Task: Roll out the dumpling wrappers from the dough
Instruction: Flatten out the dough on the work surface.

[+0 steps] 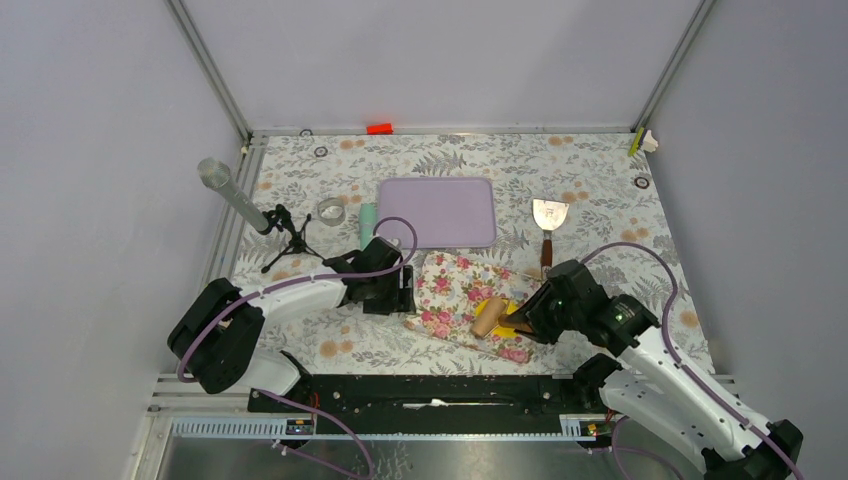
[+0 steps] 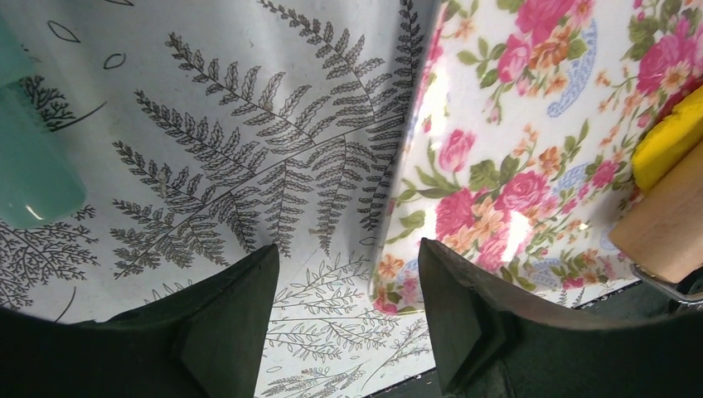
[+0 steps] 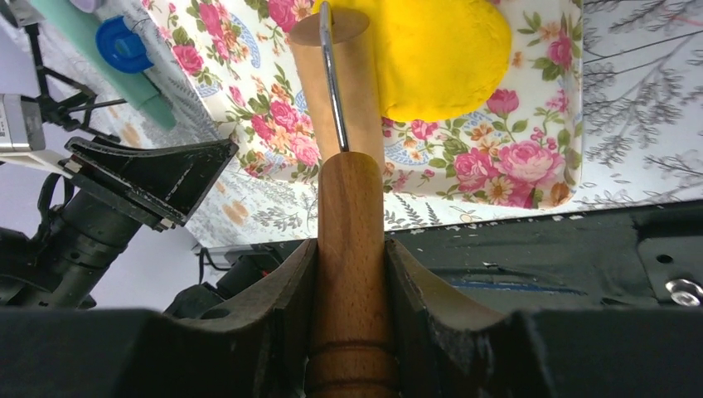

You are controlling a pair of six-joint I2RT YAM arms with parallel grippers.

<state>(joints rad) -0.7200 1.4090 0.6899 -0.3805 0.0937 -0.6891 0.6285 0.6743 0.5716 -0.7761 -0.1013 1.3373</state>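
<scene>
The yellow dough (image 3: 439, 54) lies as a thick flattened lump on the flowered mat (image 3: 497, 157), also seen as dough (image 1: 508, 326) in the top view. My right gripper (image 3: 351, 249) is shut on the wooden handle of a rolling pin; its roller (image 3: 332, 75) is over the dough. At the mat's left edge my left gripper (image 2: 348, 282) stands open and low, the mat (image 2: 497, 166) corner just ahead of its right finger (image 2: 464, 307). Nothing is between its fingers. The dumpling wrappers are out of view.
A lilac board (image 1: 437, 212) lies behind the mat, a metal scraper (image 1: 549, 215) to its right. A teal cylinder (image 1: 367, 222) and a clear ring (image 1: 330, 210) stand left of the board. A microphone (image 1: 235, 198) on a tripod stands at far left.
</scene>
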